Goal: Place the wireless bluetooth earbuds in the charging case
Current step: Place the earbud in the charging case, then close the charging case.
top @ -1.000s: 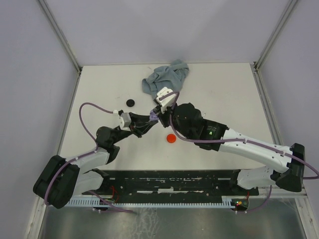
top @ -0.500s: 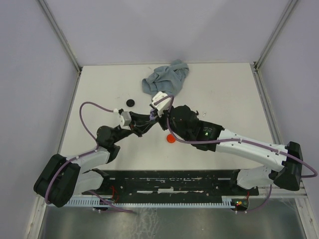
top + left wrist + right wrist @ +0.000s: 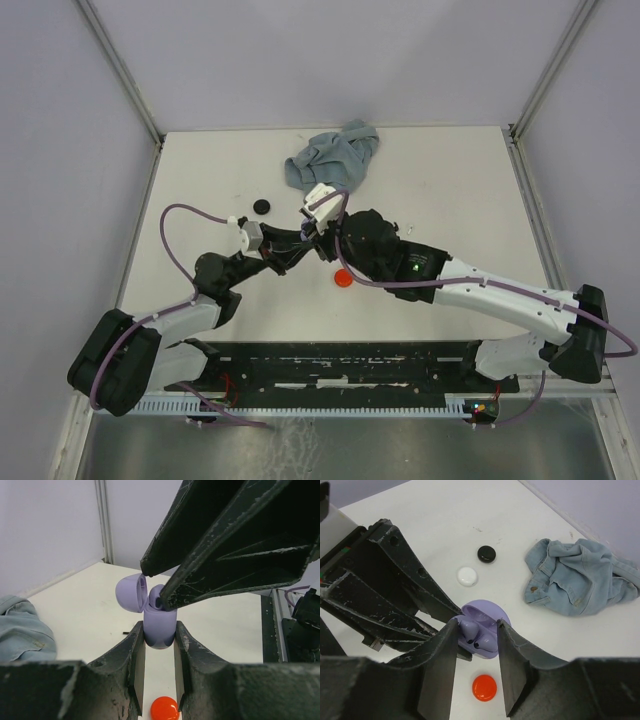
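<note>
Wireless bluetooth earbuds — two lilac pieces lying in the mouth of the lilac charging case, which is clamped upright between the fingers of the left gripper, held off the table with its lid hinged open. Right gripper stands over the case, jaws set narrowly to either side of the earbuds; whether its pads grip a piece or merely flank it cannot be told.

Risks, as judged: an earbud sitting proud or tilted in its well may pop out on release, or be dragged out if it clings to a pad; pressure off the case's axis could twist the case in the left jaws, which hold only its lower body; the open lid stands just beside the right fingers and could be knocked shut.

Hidden or unclear: the wells inside the case; how deep each earbud sits; in the top view the two grippers overlap and the case cannot be made out.

A red disc, white disc, black disc and denim cloth lie apart on the table.
</note>
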Robot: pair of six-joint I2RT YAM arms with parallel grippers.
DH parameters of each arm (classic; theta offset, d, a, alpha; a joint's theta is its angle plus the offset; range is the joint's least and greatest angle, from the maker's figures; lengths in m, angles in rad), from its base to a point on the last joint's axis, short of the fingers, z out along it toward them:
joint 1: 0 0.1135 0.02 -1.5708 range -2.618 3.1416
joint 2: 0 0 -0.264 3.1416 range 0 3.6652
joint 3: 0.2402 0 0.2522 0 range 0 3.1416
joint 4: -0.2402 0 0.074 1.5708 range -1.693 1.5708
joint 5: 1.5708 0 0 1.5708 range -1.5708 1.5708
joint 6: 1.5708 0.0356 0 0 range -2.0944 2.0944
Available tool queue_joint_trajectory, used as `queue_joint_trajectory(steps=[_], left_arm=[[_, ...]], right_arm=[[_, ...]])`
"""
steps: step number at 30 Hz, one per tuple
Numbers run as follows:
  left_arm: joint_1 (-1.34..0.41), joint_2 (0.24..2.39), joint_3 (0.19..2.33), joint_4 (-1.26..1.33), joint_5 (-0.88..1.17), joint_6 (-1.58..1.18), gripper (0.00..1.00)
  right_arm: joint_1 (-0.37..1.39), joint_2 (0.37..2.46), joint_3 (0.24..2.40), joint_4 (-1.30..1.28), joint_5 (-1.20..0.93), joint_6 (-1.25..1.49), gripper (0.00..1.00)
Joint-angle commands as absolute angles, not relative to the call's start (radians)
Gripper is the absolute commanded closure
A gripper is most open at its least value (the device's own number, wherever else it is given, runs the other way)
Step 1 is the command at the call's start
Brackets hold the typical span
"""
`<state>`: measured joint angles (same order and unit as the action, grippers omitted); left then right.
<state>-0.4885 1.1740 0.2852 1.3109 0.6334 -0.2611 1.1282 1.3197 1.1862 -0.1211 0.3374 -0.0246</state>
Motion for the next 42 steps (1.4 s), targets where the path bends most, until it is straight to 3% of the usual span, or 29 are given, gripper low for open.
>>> queue_joint_trajectory(steps=[1,5,10,21,33,42], left_arm=[[-0.490,1.174,0.314,1.367,0.628,-0.285,0.97],[-0.489,1.173,0.299,1.375,0.650,-0.282,0.97],[-0.490,1.172,0.300,1.355,0.718,-0.255,0.97],[-0.492,1.159,0.374,1.220,0.928,-0.160,0.97],[-0.526,1.145,0.429,1.131,0.988,-0.089,0.97],[-0.530,1.151,0.425,1.109,0.902,-0.124,0.97]], right_arm=[[1.135,1.292,1.248,-0.200,0.289,-0.002,0.51],[1.103,1.275,1.322,-0.359,0.223,-0.020,0.42],[0.959,1.247,1.408,-0.547,-0.113,-0.031,0.33],[0.814,1.184,1.362,-0.627,-0.489,-0.283,0.22],[0.811,1.259,1.293,-0.504,-0.637,-0.362,0.22],[0.811,1.307,1.323,-0.601,-0.686,-0.377,0.24]])
